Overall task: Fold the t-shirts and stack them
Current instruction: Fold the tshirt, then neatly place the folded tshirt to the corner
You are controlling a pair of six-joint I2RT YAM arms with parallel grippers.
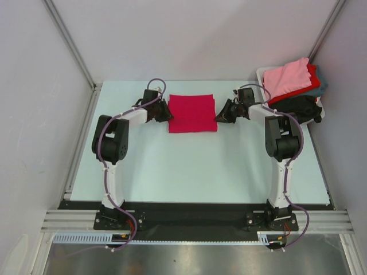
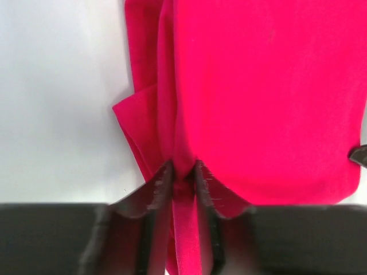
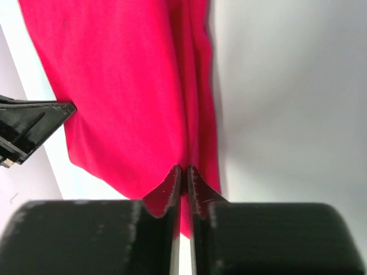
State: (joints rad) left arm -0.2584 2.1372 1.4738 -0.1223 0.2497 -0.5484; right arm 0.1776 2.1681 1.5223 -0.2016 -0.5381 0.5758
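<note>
Crimson t-shirt [image 1: 192,113]: folded rect., flat on counter [image 1: 189,166], centre-back, btwn both arms. Left fingers [image 2: 183,175]: slightly apart, pinching shirt's left edge fold. Right fingers [image 3: 184,176]: nearly closed, nipping shirt's right edge. Other t-shirts [image 1: 293,86]: pink, red, teal, black, heaped in white bin [image 1: 262,73], back-right corner.

Pale mint-white table [image 1: 172,166] fills the floor of the cell, evenly lit, soft shadows only. Plain white panel walls [image 1: 189,34] behind and on both sides, beyond where the jaws reach, with grey aluminium corner posts [image 1: 69,40]. Aluminium rail [image 1: 195,220] runs along the table's near edge, black strip above it, brushed metal sheet [image 1: 195,260] below.
</note>
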